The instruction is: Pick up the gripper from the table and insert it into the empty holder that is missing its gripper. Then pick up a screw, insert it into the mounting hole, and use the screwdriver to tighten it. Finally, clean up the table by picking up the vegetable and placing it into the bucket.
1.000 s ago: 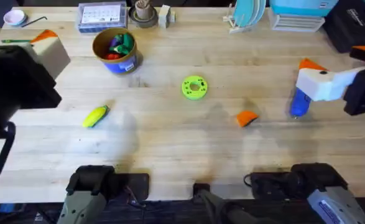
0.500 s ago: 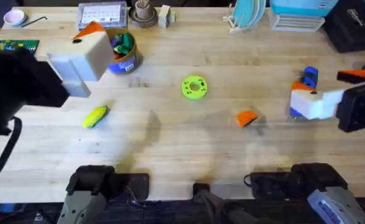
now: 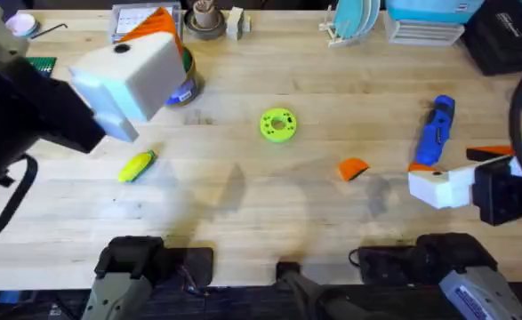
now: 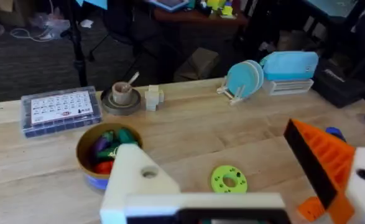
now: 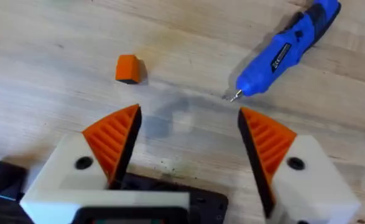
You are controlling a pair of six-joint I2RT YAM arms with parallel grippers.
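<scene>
Overhead view, left to right.

Left gripper [image 4: 244, 186] is raised high at the upper left of the frame. In its wrist view one finger is a plain white holder [image 4: 138, 183] with no orange tip; the other carries an orange ribbed pad. Fingers set apart, nothing between them.

Vegetable [image 3: 137, 165], yellow-green, lies at left centre, long axis running lower left to upper right. Bucket [image 3: 182, 87] sits above it at upper left, largely covered by the raised finger block. Green ring [image 3: 278, 124] lies at centre.

Loose orange gripper [image 3: 353, 168] lies just right of centre on bare table [image 3: 243, 204], apart from everything. In the right wrist view it sits ahead of the fingers, off toward one side. Judgement: light, rigid plastic, small, likely to skid or tip if nudged. Best pinched across its flat flanks. I cannot tell which way its narrow end points.

Screwdriver [image 3: 432, 133] lies right of centre, long axis near upright in the frame, metal tip at the lower end.

Right gripper [image 5: 188, 143] is low at the right edge, fingers wide apart and empty.
</scene>
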